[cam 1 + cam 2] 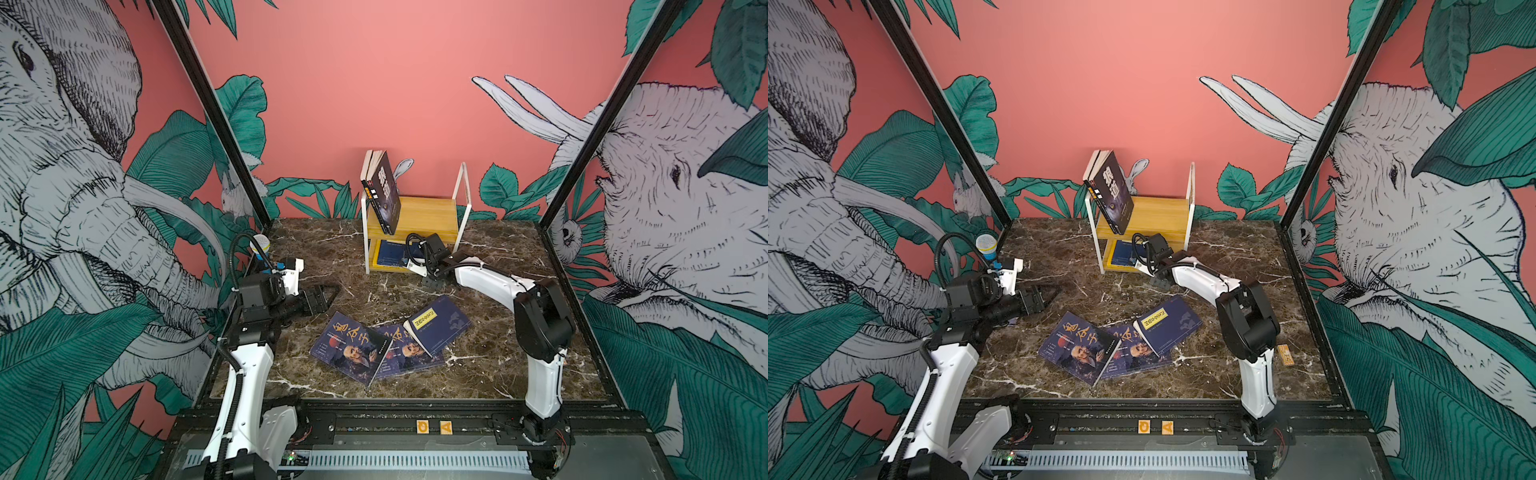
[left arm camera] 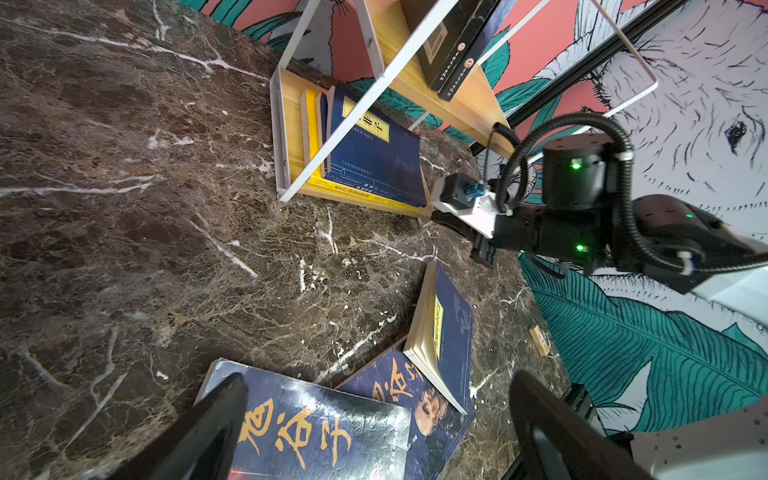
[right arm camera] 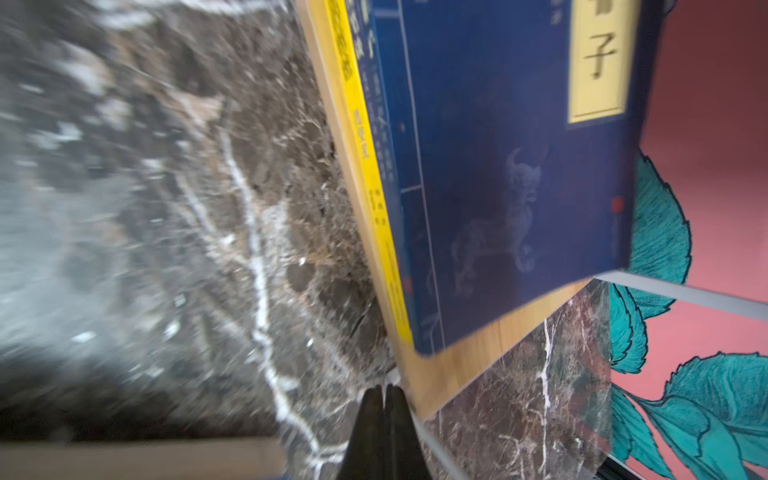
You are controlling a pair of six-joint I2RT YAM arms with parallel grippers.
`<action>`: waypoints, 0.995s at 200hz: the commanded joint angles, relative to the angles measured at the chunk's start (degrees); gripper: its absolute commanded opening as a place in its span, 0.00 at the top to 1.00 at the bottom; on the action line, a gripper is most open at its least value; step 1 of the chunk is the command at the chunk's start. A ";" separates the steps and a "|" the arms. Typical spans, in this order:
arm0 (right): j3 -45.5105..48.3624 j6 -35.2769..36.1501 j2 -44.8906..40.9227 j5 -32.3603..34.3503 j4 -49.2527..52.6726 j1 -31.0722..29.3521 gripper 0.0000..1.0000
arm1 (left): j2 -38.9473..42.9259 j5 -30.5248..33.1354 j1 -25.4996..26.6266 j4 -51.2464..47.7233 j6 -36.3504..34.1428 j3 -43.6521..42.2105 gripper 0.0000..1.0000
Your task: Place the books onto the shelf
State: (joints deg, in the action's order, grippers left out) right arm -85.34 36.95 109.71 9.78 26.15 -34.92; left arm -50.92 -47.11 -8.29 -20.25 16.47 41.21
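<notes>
Reaching at shelf, right hand closed, left hand spread

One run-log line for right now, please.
left claw open, over marble table | right claw shut, empty, by shelf lower board | top board: black wolf book leaning | three navy books on table

the table is presenting as polished dark brown marble with white veining, smooth and reflecting light. the shelf is showing light wooden boards with visible grain, matt, set in a smooth white-painted metal frame. the navy books lying on the table are showing paper covers, glossy and creasing slightly. the left gripper fingers are appearing as smooth black plastic, faintly shining.
</notes>
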 commanded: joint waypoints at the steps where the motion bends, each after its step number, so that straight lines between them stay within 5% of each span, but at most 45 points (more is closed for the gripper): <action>1: 3.60 -5.62 -9.39 -4.18 0.10 -1.01 1.00 | 0.86 -0.10 -0.23 0.04 -0.83 0.54 0.01; 42: 14.38 -17.55 -24.68 -3.68 -1.89 -1.03 1.00 | 0.01 -0.11 -0.21 -0.24 -0.40 0.77 0.01; 112: 32.98 -42.32 -41.10 -6.77 -8.64 -0.17 0.38 | -3.48 -2.67 5.28 1.60 3.05 1.62 0.07; 172: 43.96 -58.13 -46.17 -7.37 -11.33 0.57 0.20 | -9.03 2.25 12.72 -4.44 -4.23 3.52 0.11; 199: 47.20 -63.36 -48.61 -9.71 -13.21 -1.48 0.12 | -13.29 11.23 13.38 -12.23 -13.04 8.94 0.11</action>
State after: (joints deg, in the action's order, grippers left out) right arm -39.90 -18.31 63.66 2.42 16.84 -34.68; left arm -61.91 -43.99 4.64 -25.36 12.21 44.93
